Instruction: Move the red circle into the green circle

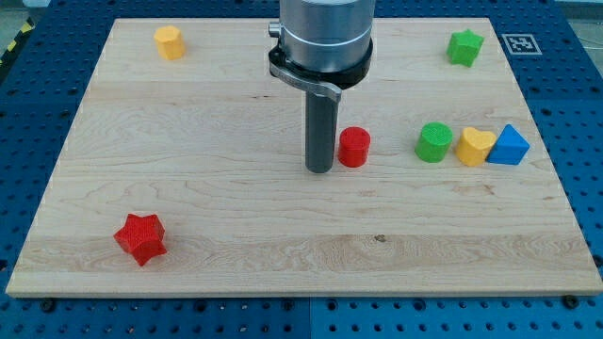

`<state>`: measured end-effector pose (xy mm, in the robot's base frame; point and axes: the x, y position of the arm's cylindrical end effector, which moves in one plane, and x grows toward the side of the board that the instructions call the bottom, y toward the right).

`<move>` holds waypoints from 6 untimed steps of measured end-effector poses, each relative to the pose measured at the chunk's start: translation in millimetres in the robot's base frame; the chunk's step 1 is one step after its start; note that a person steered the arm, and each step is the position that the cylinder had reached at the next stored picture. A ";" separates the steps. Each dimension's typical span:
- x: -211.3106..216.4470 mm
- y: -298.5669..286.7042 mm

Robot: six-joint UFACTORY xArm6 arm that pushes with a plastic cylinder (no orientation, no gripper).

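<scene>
1. You have a wooden board [236, 235] on a blue perforated table [28, 113]; its edges are all in view, and the widest open wood runs along the view's bottom and the view's left-centre.
2. Your red circle [354, 147] stands near the board's middle, with bare wood between it and the green circle [434, 142] to the view's right.
3. The green circle touches a yellow heart-like block [475, 146], which touches a blue triangle [510, 145] close to the right edge.
4. Corners hold a yellow block [169, 42], a green star [464, 46] and a red star [140, 237].
5. The rod hangs upright; my tip [319, 170] sits just beside the red circle's left side; contact is unclear.
6. You have no jaws here, only the rod.
</scene>
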<state>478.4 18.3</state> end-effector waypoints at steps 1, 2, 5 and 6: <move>-2.7 24.1; -3.6 52.3; -23.4 17.2; -27.0 31.2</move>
